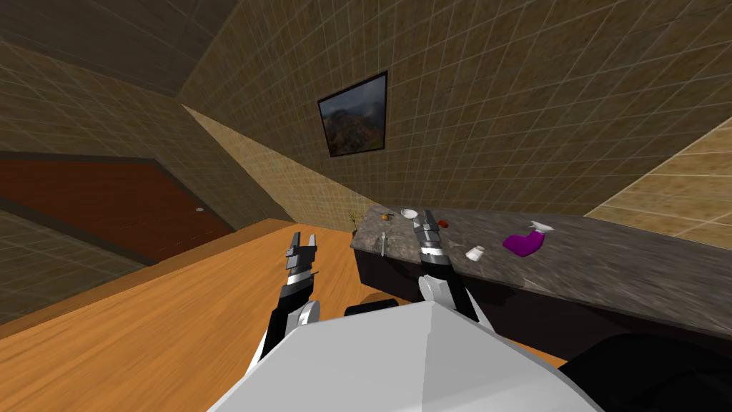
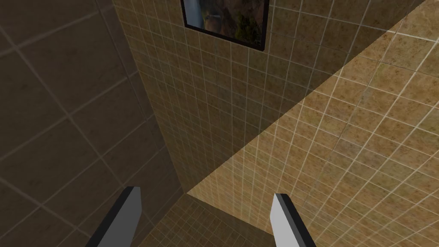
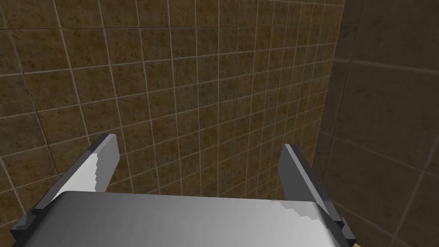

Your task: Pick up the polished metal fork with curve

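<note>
Both arms extended forward, roughly parallel. Left pincer (image 1: 304, 238) fingers spread, nothing held; right pincer (image 1: 424, 222) same, spread and empty.

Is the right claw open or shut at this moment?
Open. In the right wrist view, the right claw has its two fingers standing far apart, with nothing held between them.

Head camera looks down over counter (image 1: 629, 272) — wrists face tiled wall (image 3: 171, 85).
</note>
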